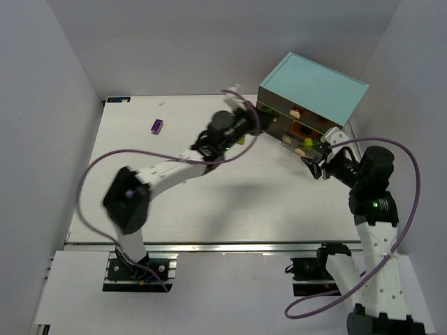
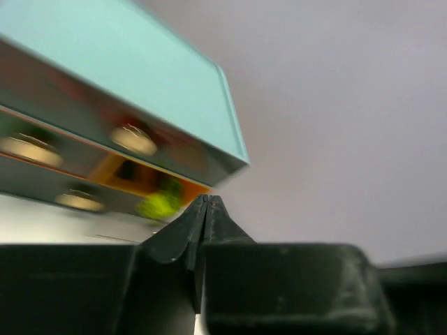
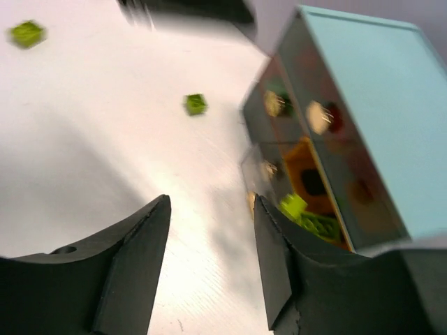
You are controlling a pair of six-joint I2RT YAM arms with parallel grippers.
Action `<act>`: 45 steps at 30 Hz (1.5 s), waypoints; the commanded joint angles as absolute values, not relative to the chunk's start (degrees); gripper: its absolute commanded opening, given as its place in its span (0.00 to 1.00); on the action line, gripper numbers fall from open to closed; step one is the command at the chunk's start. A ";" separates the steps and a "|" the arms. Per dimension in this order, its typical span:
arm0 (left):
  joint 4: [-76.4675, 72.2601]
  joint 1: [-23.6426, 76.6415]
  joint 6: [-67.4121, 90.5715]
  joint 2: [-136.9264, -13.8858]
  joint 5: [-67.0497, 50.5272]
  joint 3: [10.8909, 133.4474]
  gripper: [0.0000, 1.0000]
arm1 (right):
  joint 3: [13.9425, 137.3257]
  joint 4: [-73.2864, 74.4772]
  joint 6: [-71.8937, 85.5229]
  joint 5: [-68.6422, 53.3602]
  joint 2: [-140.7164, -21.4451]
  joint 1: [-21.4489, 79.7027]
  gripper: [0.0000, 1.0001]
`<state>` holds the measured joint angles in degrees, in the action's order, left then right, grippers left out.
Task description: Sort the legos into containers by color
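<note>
The cabinet with a light-blue top stands at the back right, its smoky-brown drawers facing the arms. One lower drawer is pulled out and holds lime legos. My right gripper is open and empty just in front of that drawer; it also shows in the top view. My left gripper is shut with nothing visible in it, raised near the cabinet's left corner and blurred. A purple lego lies at the back left. Two lime legos lie on the table.
Grey walls enclose the white table on three sides. A tiny white piece lies near the back edge. The drawers' tan knobs face the left wrist camera. A lime lego sits under the left arm.
</note>
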<state>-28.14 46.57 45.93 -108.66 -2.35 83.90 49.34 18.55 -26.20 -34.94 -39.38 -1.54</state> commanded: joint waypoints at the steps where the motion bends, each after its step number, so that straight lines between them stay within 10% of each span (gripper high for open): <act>1: -21.83 42.63 33.07 -87.14 7.28 72.63 0.10 | 54.31 21.62 -32.70 -48.94 -47.61 -0.80 0.52; 5: -4.78 39.29 21.38 -69.64 16.95 61.28 0.19 | 62.47 22.14 -30.15 -43.97 -61.67 6.05 0.47; 6: 1.95 38.24 18.75 -63.78 18.53 57.08 0.44 | 66.49 22.24 -29.80 -37.85 -67.44 10.94 0.48; 9: 10.33 37.62 15.74 -56.01 22.06 50.38 0.70 | 73.28 21.89 -29.01 -25.99 -79.48 17.37 0.54; 13: 18.61 37.62 13.98 -46.69 22.85 44.91 0.86 | 93.46 29.33 -27.68 -14.70 -99.71 24.07 0.86; 18: 21.36 37.62 12.04 -41.14 26.10 41.92 0.90 | 129.91 42.81 -25.58 -1.17 -126.68 28.04 0.89; 45: 21.09 37.62 11.16 -42.63 21.88 42.01 0.91 | 127.79 32.78 -19.16 -4.13 -141.77 27.60 0.82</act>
<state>20.97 37.67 11.64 -43.31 22.68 40.99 127.07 33.17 -17.50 -1.87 -141.29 28.18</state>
